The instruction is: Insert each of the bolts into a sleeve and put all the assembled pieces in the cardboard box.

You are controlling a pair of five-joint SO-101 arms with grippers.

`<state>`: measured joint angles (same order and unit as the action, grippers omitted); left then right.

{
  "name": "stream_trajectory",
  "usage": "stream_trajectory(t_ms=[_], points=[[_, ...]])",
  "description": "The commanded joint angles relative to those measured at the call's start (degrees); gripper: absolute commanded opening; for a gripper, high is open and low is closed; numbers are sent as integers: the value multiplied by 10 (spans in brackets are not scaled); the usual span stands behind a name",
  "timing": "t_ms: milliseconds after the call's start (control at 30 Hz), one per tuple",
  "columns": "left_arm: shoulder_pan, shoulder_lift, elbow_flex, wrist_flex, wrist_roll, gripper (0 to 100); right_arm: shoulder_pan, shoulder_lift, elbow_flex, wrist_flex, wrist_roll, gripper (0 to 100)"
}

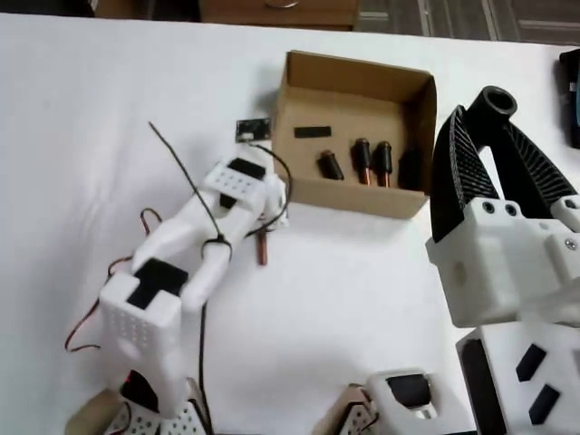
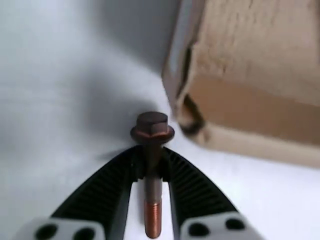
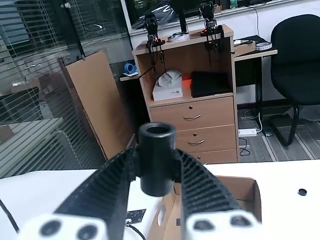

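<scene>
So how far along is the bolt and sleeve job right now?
Done: at least three assembled pieces lie in the cardboard box. In hand: the left end effector grips a bolt beside the box, and the right end effector holds a sleeve up in the air. Left: joining those two and boxing them.

We see the black ribbed end effector (image 3: 156, 156) clamped on a black cylindrical sleeve (image 3: 157, 172), whose open bore shows at the end that sticks out past the fingers (image 3: 107, 192). Taking their heading as twelve o'clock, an open brown cardboard box (image 3: 235, 192) sits on the white table (image 3: 45, 192) near one o'clock. A wooden drawer cabinet (image 3: 192, 115) stands farther off at twelve, and a black office chair (image 3: 297, 55) at two.
</scene>
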<state>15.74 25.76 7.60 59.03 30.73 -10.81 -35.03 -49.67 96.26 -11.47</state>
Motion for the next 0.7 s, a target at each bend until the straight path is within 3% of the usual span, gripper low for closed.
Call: stream_trajectory(t_ms=[0,167,433,667], points=[[-4,15,-23,27,0,22,5,-2,2,-13,4,20],[-6,13,-122,146,1,22,5,-2,2,-12,4,20],[-27,13,-434,414,-3,22,5,-2,2,-11,4,20],[-30,-69,-535,433,-45,21,5,-2,2,-10,4,20]])
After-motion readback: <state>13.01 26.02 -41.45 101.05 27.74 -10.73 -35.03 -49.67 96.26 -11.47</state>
